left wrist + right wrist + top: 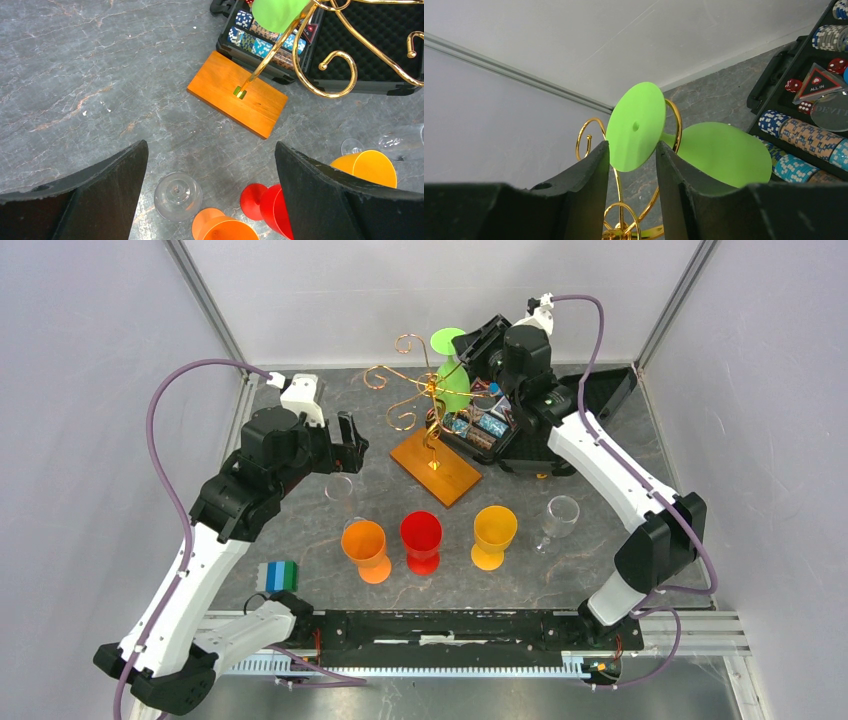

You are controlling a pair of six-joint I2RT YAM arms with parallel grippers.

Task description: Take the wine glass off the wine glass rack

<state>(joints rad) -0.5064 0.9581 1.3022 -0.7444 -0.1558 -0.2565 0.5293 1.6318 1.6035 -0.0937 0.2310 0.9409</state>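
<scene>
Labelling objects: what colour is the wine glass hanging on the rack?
The wine glass is green; right wrist view.

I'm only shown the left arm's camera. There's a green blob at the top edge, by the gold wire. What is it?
Observer: A green wine glass, hanging on the wine glass rack. Its flat round foot faces the right arm's camera.
Operator: Is anything reaching for it?
Observer: Yes, the right gripper. Its jaws stand on either side of the foot's lower edge.
Operator: Has it grabbed hold?
Observer: The foot's edge overlaps both fingertips in the right wrist view. I cannot tell whether they press on it.
</scene>
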